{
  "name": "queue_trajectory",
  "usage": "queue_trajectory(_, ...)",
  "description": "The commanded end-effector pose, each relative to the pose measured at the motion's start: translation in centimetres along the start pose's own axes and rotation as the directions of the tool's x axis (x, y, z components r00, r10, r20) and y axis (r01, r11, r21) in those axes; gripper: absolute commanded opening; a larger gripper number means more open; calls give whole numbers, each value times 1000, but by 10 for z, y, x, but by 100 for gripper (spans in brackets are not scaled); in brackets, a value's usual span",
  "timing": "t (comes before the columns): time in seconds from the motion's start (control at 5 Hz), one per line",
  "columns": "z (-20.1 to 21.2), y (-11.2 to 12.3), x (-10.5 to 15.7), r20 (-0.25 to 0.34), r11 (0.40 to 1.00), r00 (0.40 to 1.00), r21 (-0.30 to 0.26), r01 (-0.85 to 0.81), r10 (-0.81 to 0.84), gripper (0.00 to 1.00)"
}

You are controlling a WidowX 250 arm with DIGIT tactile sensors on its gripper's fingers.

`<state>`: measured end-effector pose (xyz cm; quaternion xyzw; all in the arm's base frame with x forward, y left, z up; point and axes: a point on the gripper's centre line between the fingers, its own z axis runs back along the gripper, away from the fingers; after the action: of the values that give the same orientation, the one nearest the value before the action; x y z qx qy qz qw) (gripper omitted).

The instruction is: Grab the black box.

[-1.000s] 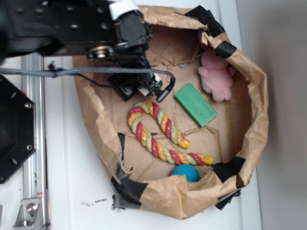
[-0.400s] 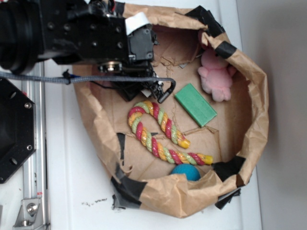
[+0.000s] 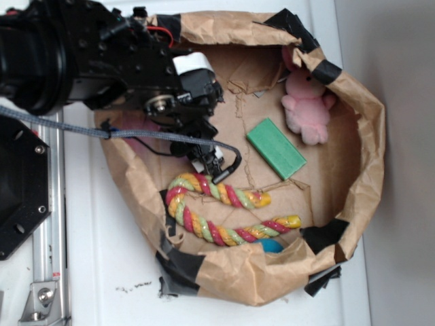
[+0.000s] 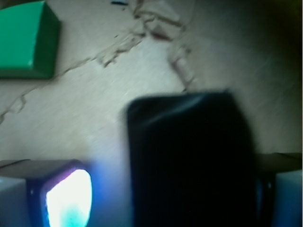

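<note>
claw (image 3: 216,163) is down in the paper bin (image 3: 353,204), black box (image 4: 189,161) sitting between its parted fingers, not yet pinched; looks like closing squarely comes next, green block (image 4: 26,40) well clear.

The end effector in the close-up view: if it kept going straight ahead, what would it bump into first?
Probably the black box, which fills the close-up view just ahead of the end effector. The green block sits well aside. Depth is blurry, so contact is unclear.

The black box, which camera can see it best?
The wrist view: the black box fills the middle, close up though blurry, beside the green block. In the exterior view the robot arm hides the box completely.
</note>
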<state>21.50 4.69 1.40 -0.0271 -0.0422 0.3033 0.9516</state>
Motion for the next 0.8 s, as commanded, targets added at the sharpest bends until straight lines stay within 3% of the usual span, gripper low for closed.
queue_trajectory(0.0, 22, 5, 5, 51, 999, 998, -14, -45, 45, 0)
queue_trajectory(0.4, 72, 4, 36, 195, 999, 980, 16, -28, 24, 0)
queue_trajectory(0.6, 108, -3, 50, 239, 999, 970, -13, 39, -34, 0)
